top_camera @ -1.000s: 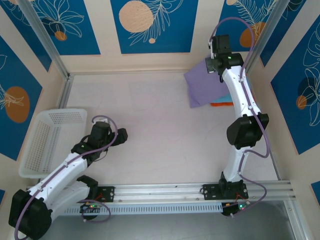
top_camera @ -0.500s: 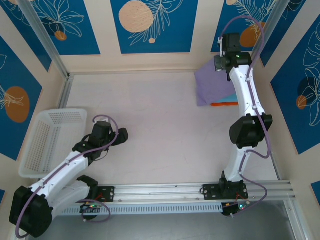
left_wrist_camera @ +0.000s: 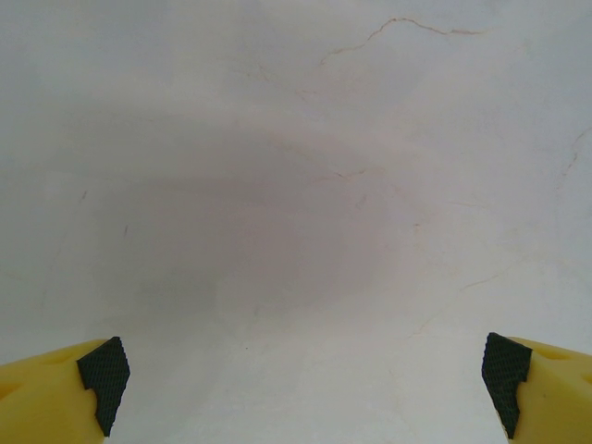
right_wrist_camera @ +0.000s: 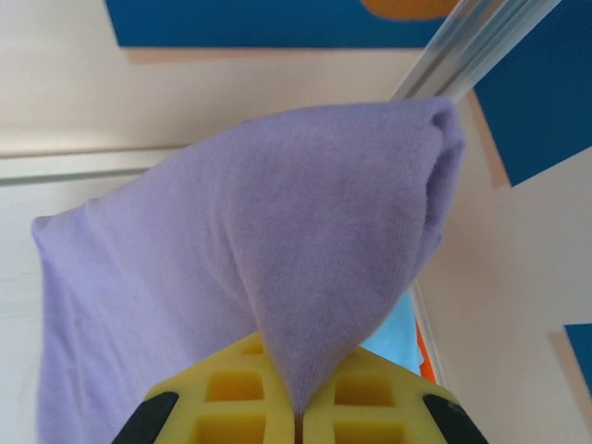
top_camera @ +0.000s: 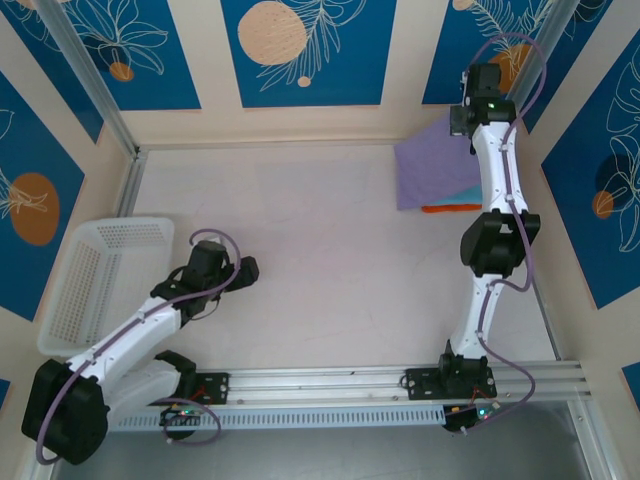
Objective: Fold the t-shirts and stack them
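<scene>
light: bright, even — diffuse | shadow: soft patch on table (left_wrist_camera: pixel 277 250) | focus: wrist views slightly soft

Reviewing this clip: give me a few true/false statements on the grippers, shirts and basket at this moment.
1. The right gripper is shut on the lavender t-shirt. True.
2. The left gripper holds a shirt. False: it is open over the bare table.
3. The white basket sits at the table's left edge. True.
4. The orange t-shirt lies on top of the lavender one. False: it peeks out beneath.
</scene>
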Robot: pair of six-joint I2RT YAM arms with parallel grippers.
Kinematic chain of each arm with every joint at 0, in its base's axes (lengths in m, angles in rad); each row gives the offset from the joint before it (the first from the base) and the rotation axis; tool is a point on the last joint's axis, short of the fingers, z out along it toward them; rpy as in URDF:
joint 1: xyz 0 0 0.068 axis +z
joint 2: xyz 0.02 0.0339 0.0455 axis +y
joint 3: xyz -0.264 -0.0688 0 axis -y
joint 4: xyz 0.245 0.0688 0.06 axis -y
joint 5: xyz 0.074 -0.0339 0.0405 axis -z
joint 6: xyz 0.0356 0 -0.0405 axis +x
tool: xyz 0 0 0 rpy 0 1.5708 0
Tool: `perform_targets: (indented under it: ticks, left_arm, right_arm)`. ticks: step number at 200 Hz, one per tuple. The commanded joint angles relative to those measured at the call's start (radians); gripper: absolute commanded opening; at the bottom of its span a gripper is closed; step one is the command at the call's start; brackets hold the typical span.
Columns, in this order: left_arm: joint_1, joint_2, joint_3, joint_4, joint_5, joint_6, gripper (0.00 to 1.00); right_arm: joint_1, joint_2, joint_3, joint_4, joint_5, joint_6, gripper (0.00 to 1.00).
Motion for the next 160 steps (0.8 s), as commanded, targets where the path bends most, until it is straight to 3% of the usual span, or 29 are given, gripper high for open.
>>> perform_targets:
  ticks: [1, 64, 87, 110, 128, 130, 133, 135, 160]
  left_arm:
    - [-0.009, 0.027, -0.006, 0.019, 0.013, -0.001, 1.0]
    - [-0.008, 0.099, 0.003, 0.041, 0.023, 0.002, 1.0]
    - [-0.009, 0.111, -0.001, 0.057, 0.026, 0.006, 1.0]
    - [-0.009, 0.113, -0.002, 0.067, 0.039, 0.009, 1.0]
    - [-0.011, 0.071, -0.024, 0.092, 0.048, 0.012, 1.0]
    - [-0.01, 0.065, -0.026, 0.095, 0.049, 0.014, 1.0]
    - [-0.01, 0.057, -0.029, 0.096, 0.049, 0.015, 1.0]
    - [-0.009, 0.052, -0.031, 0.095, 0.049, 0.016, 1.0]
    - [-0.01, 0.017, -0.028, 0.075, 0.043, 0.03, 1.0]
  right_arm:
    - [-0.032, 0.044, 0.056, -0.003, -0.024, 0.017, 0.0]
    - [-0.132, 0.117, 0.037, 0.039, -0.057, 0.033, 0.0]
    - [-0.168, 0.194, 0.129, 0.024, -0.053, 0.046, 0.0]
    - [-0.188, 0.246, 0.161, 0.058, 0.018, 0.071, 0.35]
    - [-0.202, 0.28, 0.206, 0.054, 0.074, 0.128, 0.48]
    - [-0.203, 0.285, 0.216, 0.047, 0.074, 0.136, 0.54]
    - [-0.205, 0.289, 0.23, 0.036, 0.078, 0.144, 0.87]
    - [-0.205, 0.294, 0.242, 0.028, 0.087, 0.155, 0.98]
    - [-0.2, 0.266, 0.259, -0.015, 0.099, 0.247, 0.99]
